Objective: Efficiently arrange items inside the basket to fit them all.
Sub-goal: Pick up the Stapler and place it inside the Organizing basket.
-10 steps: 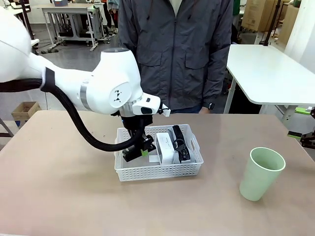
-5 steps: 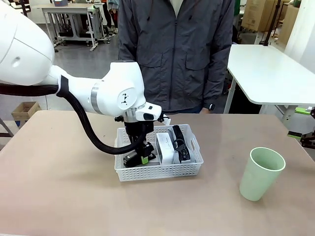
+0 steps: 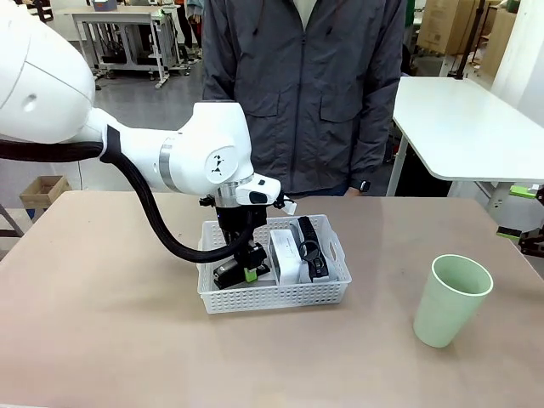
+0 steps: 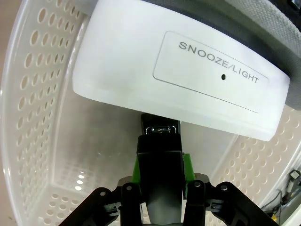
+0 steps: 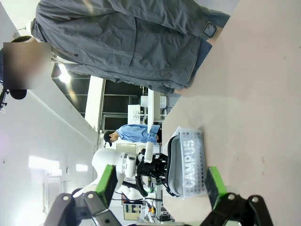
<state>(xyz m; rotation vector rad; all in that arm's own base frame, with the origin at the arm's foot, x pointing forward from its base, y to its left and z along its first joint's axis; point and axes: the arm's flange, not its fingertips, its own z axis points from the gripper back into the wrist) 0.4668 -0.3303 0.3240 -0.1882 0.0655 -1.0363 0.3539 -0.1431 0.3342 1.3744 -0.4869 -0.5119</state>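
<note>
1. Since 1 second ago the left arm has sunk in the white basket (image 3: 272,299). The left gripper (image 3: 240,270) now sits lower, inside the basket's left end.
2. From the left wrist, the black stapler (image 4: 159,162) stands between the 2 green pads (image 4: 135,165). The pads lie close against its sides, but I cannot tell whether they press on it or stand just off it.
3. From the front, the stapler lies low in the left part of the basket, just left of the white box (image 3: 286,255).
4. The left wrist view has the box's face, printed SNOOZE/LIGHT, just past the stapler's tip. The grey pouch (image 4: 263,19) lies against the box's far side.
5. The pale green cup (image 3: 450,299) stands upright on the table (image 3: 102,340), outside the basket and well apart to its right.
6. The right gripper (image 5: 160,186) has its jaws spread wide, with nothing between them.
7. 1 person (image 3: 302,85) in a grey jacket stands at the far side, behind the basket.
</note>
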